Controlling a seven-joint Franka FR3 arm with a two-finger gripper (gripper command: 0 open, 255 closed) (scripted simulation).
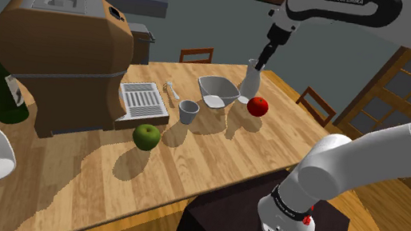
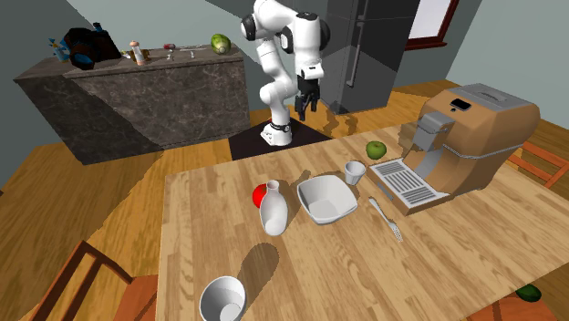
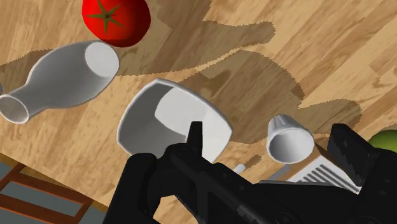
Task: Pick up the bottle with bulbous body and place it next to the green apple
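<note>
Bottle (image 1: 251,80): white, smooth, narrow neck, bulging body. Upright on wood-grain table (image 1: 214,160), just beside glossy red tomato (image 1: 258,106), near squarish white bowl (image 1: 217,90). Round green apple (image 1: 146,136) well apart, past small cup (image 1: 188,112). Black gripper (image 3: 267,127) aloft, fingers spread, empty.

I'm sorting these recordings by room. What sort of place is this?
Most likely a home kitchen with a dining area. A wooden table has chairs around it. A dark stone-look counter and what looks like a tall dark fridge stand behind. A brown coffee machine sits on the table.
</note>
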